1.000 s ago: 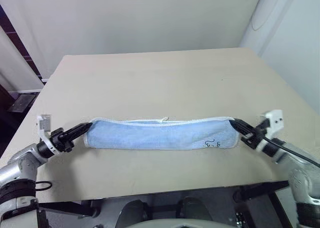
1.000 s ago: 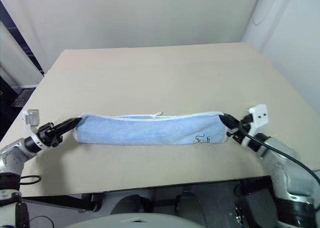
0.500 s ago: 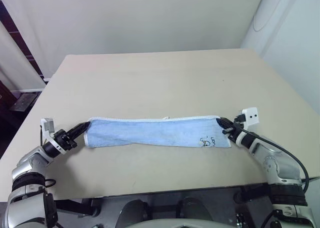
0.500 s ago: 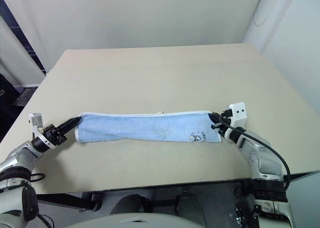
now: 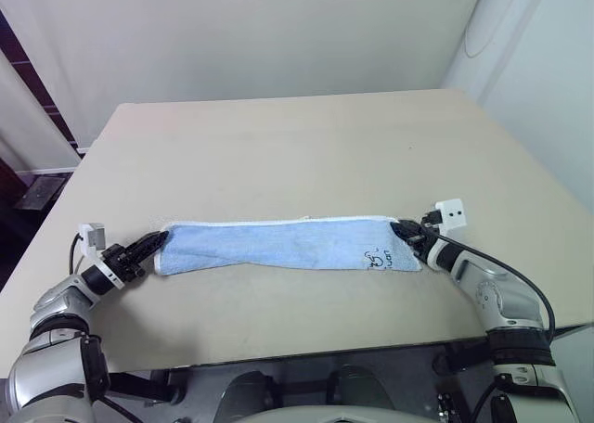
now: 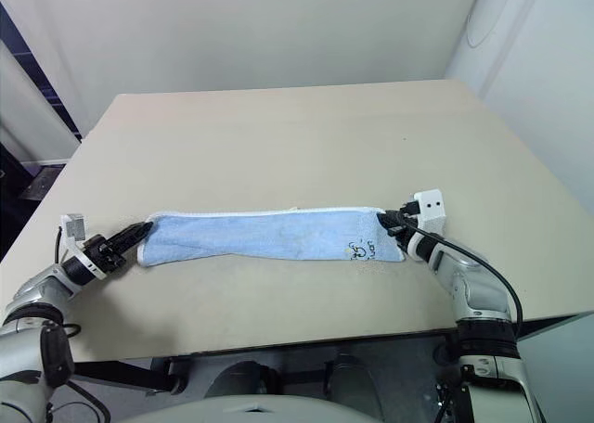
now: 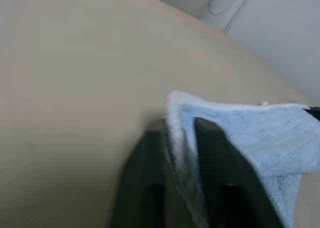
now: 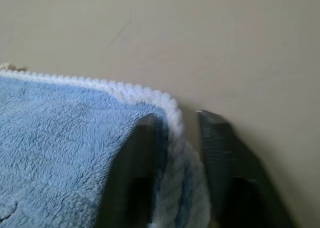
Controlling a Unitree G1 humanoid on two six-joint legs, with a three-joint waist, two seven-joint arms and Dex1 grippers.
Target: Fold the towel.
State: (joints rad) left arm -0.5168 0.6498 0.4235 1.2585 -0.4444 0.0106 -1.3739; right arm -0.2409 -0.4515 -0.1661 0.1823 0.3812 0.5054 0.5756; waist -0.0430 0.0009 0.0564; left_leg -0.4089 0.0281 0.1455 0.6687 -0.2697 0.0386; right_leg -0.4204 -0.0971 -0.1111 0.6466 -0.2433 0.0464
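The light blue terry towel [image 5: 278,247], soft, limp and light, lies as a long band on the beige surface [image 5: 297,154]. Left tool [image 5: 151,247] and right tool [image 5: 405,233] seemingly stand parted around its end hems, letting go.

Towel [image 5: 283,245] lies crosswise on table's [image 5: 297,145] near part.

Unreadable dark mark on towel [image 5: 278,246]
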